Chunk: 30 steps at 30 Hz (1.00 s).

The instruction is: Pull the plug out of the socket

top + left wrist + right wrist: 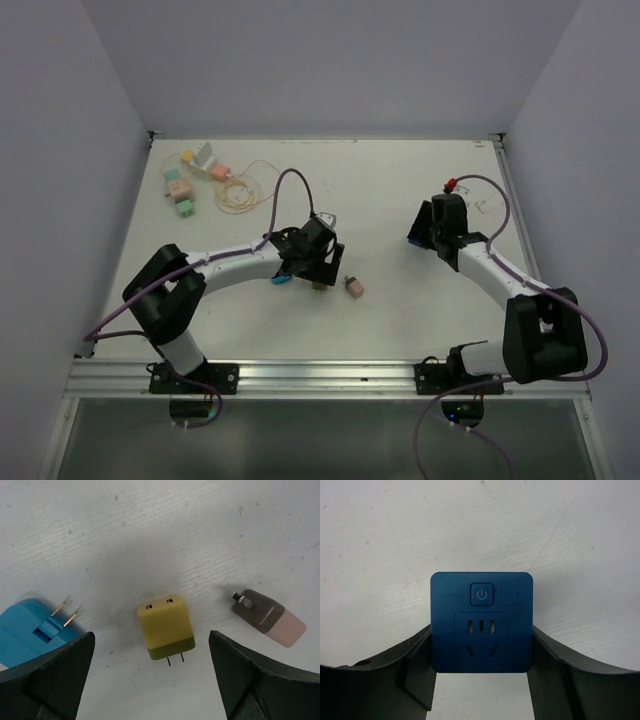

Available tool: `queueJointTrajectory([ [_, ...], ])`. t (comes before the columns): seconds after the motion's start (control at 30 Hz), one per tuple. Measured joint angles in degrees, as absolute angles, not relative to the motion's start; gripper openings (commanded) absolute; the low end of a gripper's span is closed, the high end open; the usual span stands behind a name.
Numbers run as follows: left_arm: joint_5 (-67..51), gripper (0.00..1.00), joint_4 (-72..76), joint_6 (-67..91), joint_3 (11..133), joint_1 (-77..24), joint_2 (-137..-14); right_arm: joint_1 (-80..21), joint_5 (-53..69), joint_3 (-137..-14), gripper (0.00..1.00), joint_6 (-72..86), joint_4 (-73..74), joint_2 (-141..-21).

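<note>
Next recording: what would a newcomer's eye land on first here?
The dark blue socket, its face free of any plug, is clamped in the right gripper over the right half of the table. At centre the left gripper hangs open over a yellow plug, a blue adapter and a brown-and-pink plug lying either side of it. A few pastel blocks and coiled wire sit at the far left.

The socket (481, 630) is matt blue plastic, the yellow plug (165, 625) smooth plastic with metal prongs (181, 657), the table (150, 530) scuffed

Bright even light, soft shadows, sharp focus
</note>
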<state>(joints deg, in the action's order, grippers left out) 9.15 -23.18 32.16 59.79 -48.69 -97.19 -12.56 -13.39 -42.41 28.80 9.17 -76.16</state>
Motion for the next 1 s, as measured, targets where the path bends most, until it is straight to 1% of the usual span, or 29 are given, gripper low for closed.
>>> queueJointTrajectory([
  [0.1, 10.5, 0.99, -24.2, 31.7, 61.5, -48.7, -94.9, -8.5, -11.8, -44.5, 0.0, 30.2, 7.5, -79.7],
  [0.27, 11.4, 1.0, -24.5, 30.3, 62.0, -47.0, -86.0, -2.9, -9.3, -49.0, 0.0, 31.9, 3.6, -86.5],
  [0.37, 11.9, 1.0, -22.6, 29.3, 60.2, -42.6, -78.7, -0.1, -6.8, -53.1, 0.0, 32.2, 0.8, -91.5],
  [0.5, 12.8, 1.0, -21.0, 27.3, 53.5, -33.4, -69.1, 4.3, -1.7, -57.5, 0.0, 33.5, -3.6, -98.2],
  [0.53, 13.2, 1.0, -20.8, 26.8, 51.7, -31.1, -67.3, 5.4, -0.3, -58.4, 0.01, 33.9, -4.4, -99.7],
  [0.6, 13.8, 1.0, -20.6, 25.6, 48.5, -27.8, -64.3, 7.2, 1.5, -60.1, 0.05, 34.5, -5.3, -102.3],
  [0.63, 14.0, 0.99, -20.4, 25.0, 46.7, -26.4, -62.8, 8.0, 2.7, -61.0, 0.1, 34.8, -5.8, -103.6],
  [0.7, 14.5, 1.0, -20.6, 23.7, 44.1, -24.3, -60.5, 9.2, 5.1, -62.5, 0.13, 35.7, -7.4, -106.2],
  [0.73, 14.9, 1.0, -20.7, 23.0, 43.4, -23.6, -59.8, 9.6, 6.4, -63.0, 0.16, 36.5, -8.3, -107.5],
  [0.8, 15.5, 0.99, -20.7, 21.9, 43.0, -22.8, -59.2, 10.3, 9.1, -63.7, 0.18, 38.0, -10.1, -109.6],
  [0.87, 16.2, 1.0, -20.4, 21.1, 43.0, -22.6, -58.7, 10.9, 11.8, -63.7, 0.24, 39.7, -12.8, -111.1],
  [0.9, 16.6, 0.99, -20.2, 20.7, 42.9, -22.6, -58.5, 11.2, 13.1, -63.7, 0.28, 40.7, -13.8, -111.5],
  [0.93, 16.9, 0.99, -19.8, 20.3, 42.7, -22.6, -58.3, 11.3, 13.8, -63.6, 0.39, 41.3, -14.2, -111.7],
  [1.0, 17.4, 0.99, -19.1, 20.1, 42.0, -22.5, -58.3, 11.8, 15.2, -63.5, 0.49, 42.5, -15.2, -112.1],
])
